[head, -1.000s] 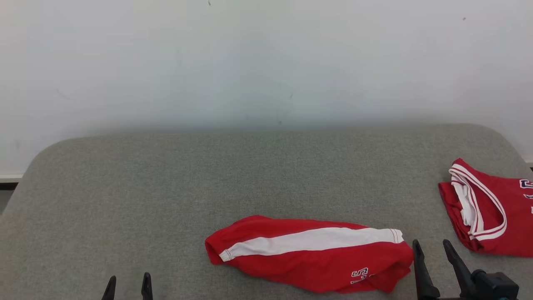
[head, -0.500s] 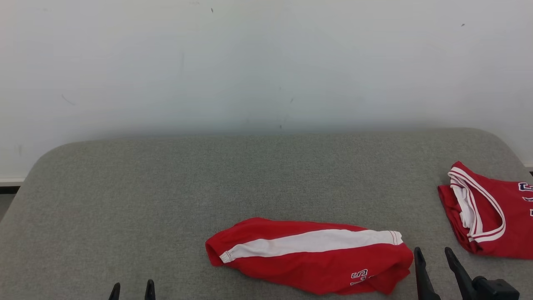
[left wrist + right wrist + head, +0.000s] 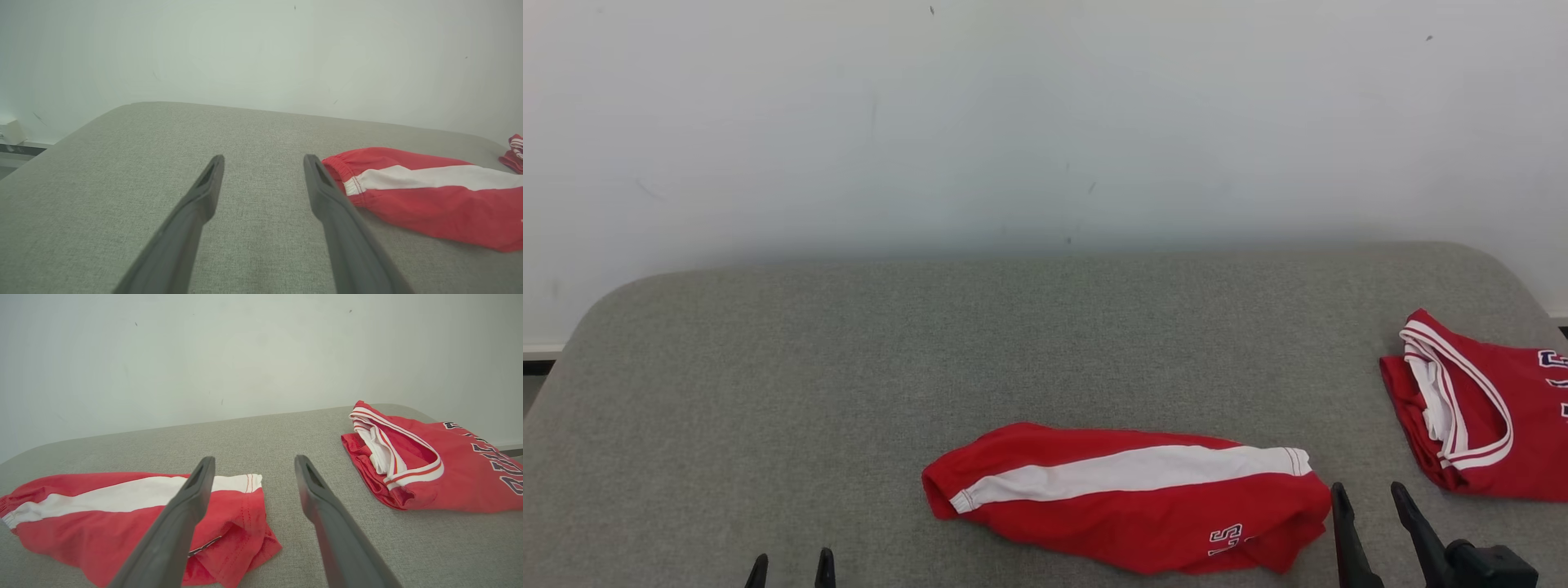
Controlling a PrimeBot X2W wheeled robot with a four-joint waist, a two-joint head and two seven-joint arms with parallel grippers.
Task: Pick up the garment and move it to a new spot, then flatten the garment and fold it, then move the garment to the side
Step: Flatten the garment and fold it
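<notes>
The red shorts [image 3: 1127, 498] lie flat on the grey pad [image 3: 931, 367], near its front edge and a little right of centre. They are stretched out sideways, with a white stripe running along them. The gathered waistband is at the left end, and the hem end at the right is rumpled, with white lettering near it.

The right gripper [image 3: 1369, 494] hangs just beside that rumpled end. Its jaws are apart and hold nothing. The left gripper [image 3: 791, 567] is at the pad's front edge, left of the waistband and clear of the cloth. Its jaws are also spread wide and empty.

A red jersey [image 3: 1494, 416] with white trim and dark letters lies folded at the pad's right edge, apart from the shorts. A pale wall [image 3: 1045, 122] rises behind the pad.
</notes>
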